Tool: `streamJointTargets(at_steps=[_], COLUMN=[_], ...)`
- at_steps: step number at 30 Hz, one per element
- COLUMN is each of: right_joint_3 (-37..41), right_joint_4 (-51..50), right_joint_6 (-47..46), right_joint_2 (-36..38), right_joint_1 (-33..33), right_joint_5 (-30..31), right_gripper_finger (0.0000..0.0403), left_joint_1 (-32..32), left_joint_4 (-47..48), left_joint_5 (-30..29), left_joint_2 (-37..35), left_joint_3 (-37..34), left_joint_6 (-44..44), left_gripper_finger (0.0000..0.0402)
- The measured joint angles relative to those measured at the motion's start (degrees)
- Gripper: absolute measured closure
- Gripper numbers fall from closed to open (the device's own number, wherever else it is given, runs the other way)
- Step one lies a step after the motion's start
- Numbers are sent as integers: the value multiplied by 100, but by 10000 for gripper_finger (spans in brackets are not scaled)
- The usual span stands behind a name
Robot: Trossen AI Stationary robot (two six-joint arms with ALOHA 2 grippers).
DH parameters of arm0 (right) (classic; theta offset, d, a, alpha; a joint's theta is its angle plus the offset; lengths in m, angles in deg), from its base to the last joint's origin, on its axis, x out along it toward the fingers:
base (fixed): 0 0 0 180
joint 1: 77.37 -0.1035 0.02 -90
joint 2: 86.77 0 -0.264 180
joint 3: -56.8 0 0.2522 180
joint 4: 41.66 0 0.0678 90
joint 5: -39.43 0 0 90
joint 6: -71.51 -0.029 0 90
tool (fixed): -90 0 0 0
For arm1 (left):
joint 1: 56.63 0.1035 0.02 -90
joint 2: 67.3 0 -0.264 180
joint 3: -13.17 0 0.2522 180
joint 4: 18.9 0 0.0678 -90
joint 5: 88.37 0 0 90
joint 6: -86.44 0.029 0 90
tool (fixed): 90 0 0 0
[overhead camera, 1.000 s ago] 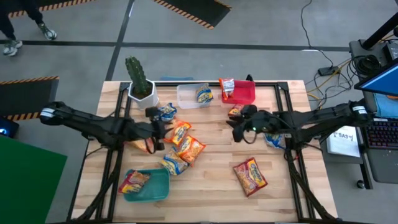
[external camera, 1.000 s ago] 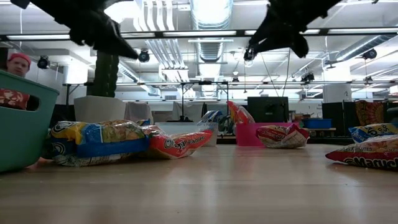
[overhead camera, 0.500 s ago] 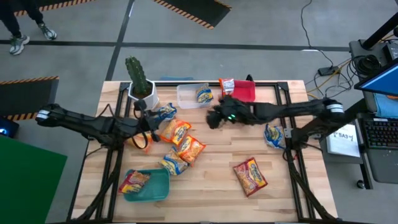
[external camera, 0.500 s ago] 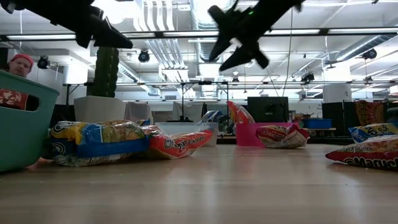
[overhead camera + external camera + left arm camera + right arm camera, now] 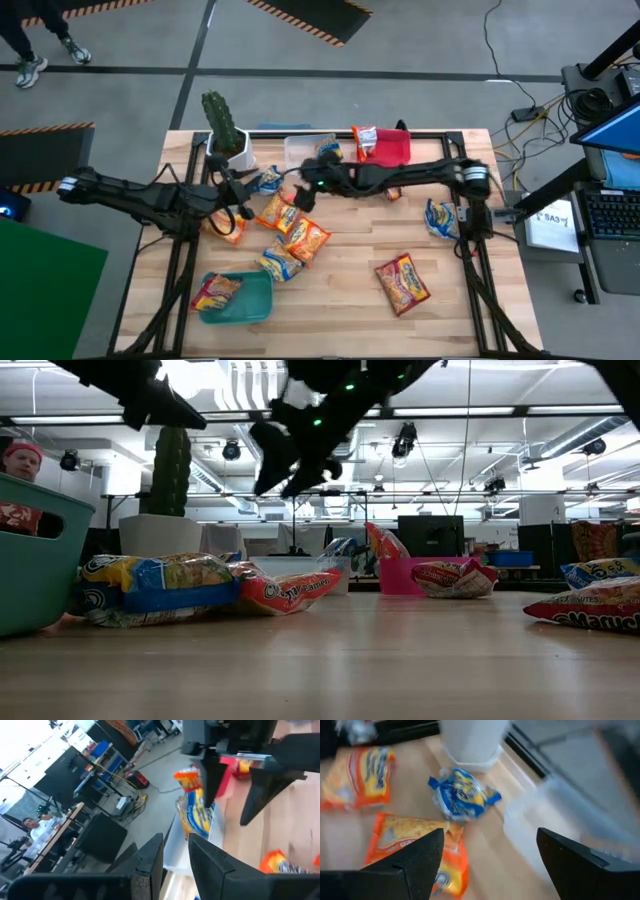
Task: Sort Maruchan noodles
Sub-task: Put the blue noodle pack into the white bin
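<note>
packets: we count a cluster of noodle packets (image 5: 290,225) mid-table, left of centre; a blue one (image 5: 462,795) lies just beside the white cactus pot (image 5: 230,150), orange ones (image 5: 415,850) just near of it.
outliers: red-yellow packet (image 5: 402,283) alone at near right; blue one (image 5: 440,218) at the right edge by the arm base.
already binned: one in the teal bin (image 5: 255,300) near left, one in the clear bin (image 5: 300,160) far centre, one at the red bin (image 5: 395,150) far right of centre.
handling: we judge them light, crinkly, soft film over a brittle noodle block; slippery. Pinch across a short edge or the sealed fin, and don't crush.
right gripper (image 5: 305,190): reached across, short of the blue packet, fingers (image 5: 415,857) spread wide, nothing between them.
left gripper (image 5: 235,212): over the left edge of the cluster, fingers (image 5: 150,857) close together with a narrow gap; we can't tell if they pinch anything.
hidden: overlapped packets in the cluster are hard to count; the right arm covers something orange by the red bin. Bin contents are cut off in the low view.
</note>
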Motion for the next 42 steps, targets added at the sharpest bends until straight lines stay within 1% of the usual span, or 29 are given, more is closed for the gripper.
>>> streamJointTargets(at_steps=[2,4,6,9,13,17,22,26,31,38,42], right_joint_3=[-378,-764,-1148,-1763,-2612,-3305,-3964,-4191,-4140,-3913,-3825], right_joint_4=[-13,-17,-27,-118,-389,-695,-986,-940,-918,-895,-906], right_joint_6=[923,1700,2241,2704,2881,2874,2460,2073,1877,1921,1954], right_joint_2=[-348,-698,-1053,-1591,-2299,-2866,-3325,-3485,-3518,-3514,-3513], right_joint_1=[-4,14,30,65,120,179,254,334,448,457,457], right_joint_5=[-29,-181,-276,-374,-560,-596,-1021,-1061,-1661,-1725,-1726], right_gripper_finger=[97,101,105,112,119,124,135,146,161,192,228], left_joint_1=[0,0,0,0,0,0,0,3,2,2,2], left_joint_4=[98,182,178,178,179,172,174,176,178,180,182], left_joint_5=[12,14,14,17,17,19,21,17,19,37,45], left_joint_2=[-7,-5,-7,-13,-17,-17,-22,-22,-22,-22,-22], left_joint_3=[-31,-33,-33,-31,-31,-31,-31,-33,-33,-35,-40], left_joint_6=[-19,-25,-25,-27,-27,-27,-27,-30,-29,-27,-27], left_gripper_finger=[326,326,326,326,326,326,326,326,326,326,326])
